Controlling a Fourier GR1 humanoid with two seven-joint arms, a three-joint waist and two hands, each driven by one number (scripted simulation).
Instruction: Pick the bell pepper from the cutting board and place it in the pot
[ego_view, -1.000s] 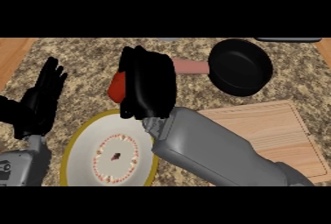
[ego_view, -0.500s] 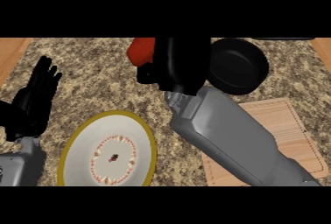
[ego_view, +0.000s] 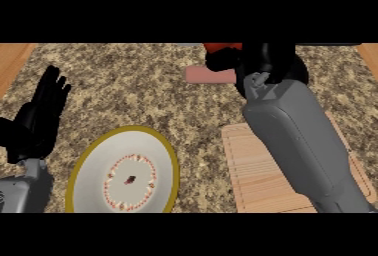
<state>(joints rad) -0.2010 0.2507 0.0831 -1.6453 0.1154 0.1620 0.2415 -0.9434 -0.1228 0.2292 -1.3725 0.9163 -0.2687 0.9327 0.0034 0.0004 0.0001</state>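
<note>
Plate (ego_view: 151, 150) comes nearest, at about 7 o'clock in the head view: a pale round plate with a yellow rim and a ring of small red marks round a dark spot at its middle, lying on the speckled stone surface (ego_view: 140, 85). Beside it, at 4 to 5 o'clock, lies the wooden cutting board (ego_view: 255, 175), bare where it shows; the grey right forearm (ego_view: 299, 135) crosses over it and hides its far corner.

At 9 o'clock the left robot hand (ego_view: 40, 117) stands near the left edge, fingers straight and spread, pointing up, holding nothing and touching nothing on the surface.

Farther off, at about 1 o'clock, the right robot hand (ego_view: 262, 57) sits at the end of the forearm, its black fingers curled round the bell pepper (ego_view: 221, 48). Only a strip of the red pepper shows, at the hand's upper left, right against the top of the view; the rest is hidden by the fingers. The pepper is well apart from the cutting board. The pot (ego_view: 306, 75) lies mostly behind the hand and wrist; a sliver of its dark body shows at the forearm's right side, and its pinkish handle (ego_view: 208, 75) sticks out toward 9 o'clock, just below the pepper. Whether the pepper is above the pot's opening or beside it cannot be told.
</note>
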